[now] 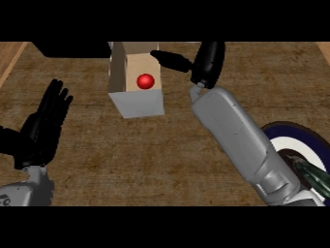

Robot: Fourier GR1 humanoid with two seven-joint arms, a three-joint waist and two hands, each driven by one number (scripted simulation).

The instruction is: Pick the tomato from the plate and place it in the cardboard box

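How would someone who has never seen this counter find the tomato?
Look at the brown counter, towards its far middle, where an open cardboard box stands just left of the right hand. The tomato lies inside it, the only small red ball in sight.

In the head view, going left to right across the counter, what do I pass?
left hand, open with fingers up → cardboard box with the tomato inside → right hand, open beside the box → plate at the right edge
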